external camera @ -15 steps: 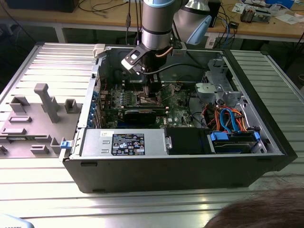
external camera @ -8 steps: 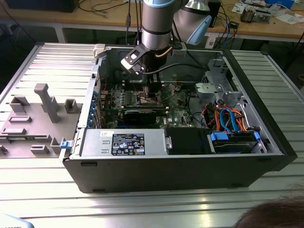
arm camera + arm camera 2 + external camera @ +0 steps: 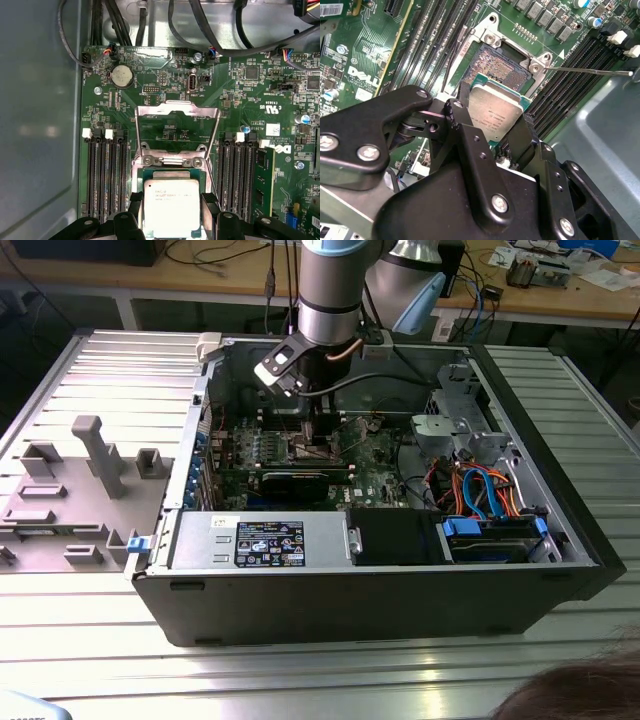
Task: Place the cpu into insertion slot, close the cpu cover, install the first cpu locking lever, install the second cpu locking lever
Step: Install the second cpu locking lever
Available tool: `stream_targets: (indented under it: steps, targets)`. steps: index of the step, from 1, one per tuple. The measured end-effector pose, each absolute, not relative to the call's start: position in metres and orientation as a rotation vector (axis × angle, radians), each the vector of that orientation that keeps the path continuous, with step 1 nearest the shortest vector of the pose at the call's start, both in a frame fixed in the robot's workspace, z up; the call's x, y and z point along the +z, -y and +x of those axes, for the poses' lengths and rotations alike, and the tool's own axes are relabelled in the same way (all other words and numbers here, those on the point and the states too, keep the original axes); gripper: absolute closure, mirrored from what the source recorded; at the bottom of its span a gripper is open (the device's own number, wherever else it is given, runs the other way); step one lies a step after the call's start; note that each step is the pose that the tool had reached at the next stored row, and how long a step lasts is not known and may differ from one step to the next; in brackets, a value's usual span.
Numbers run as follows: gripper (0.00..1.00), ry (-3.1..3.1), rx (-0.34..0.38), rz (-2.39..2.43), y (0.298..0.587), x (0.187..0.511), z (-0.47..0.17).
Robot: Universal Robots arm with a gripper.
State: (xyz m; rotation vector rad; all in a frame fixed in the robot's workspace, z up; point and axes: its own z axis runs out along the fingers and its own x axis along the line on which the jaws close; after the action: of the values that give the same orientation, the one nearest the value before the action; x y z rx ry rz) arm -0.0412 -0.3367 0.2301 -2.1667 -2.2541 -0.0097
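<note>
One square, dull-silver cpu (image 3: 171, 207), green-rimmed

Dull silver metal tops the cpu (image 3: 170, 207), the cpu cover (image 3: 175, 107) is shiny metal, the jaws matt black.

Robotics lab, cluttered workbench (image 3: 560, 295), opened computer case (image 3: 350, 605)

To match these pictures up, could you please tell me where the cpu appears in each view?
Exterior view: hidden beneath the arm, which reaches down over the green board.
First wrist view: the cpu, held by the claw, lies over the insertion slot, next to the raised cpu cover.
Second wrist view: the cpu, in the claw, partly overlaps the insertion slot.
Shared landmark: the green board.
</note>
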Motion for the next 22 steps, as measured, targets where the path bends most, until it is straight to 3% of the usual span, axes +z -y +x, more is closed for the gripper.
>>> stream_targets:
  steps: [22]
  targets:
    - [0.45,2.209,-0.009,-2.214,0.3366,0.2294,-0.0412]
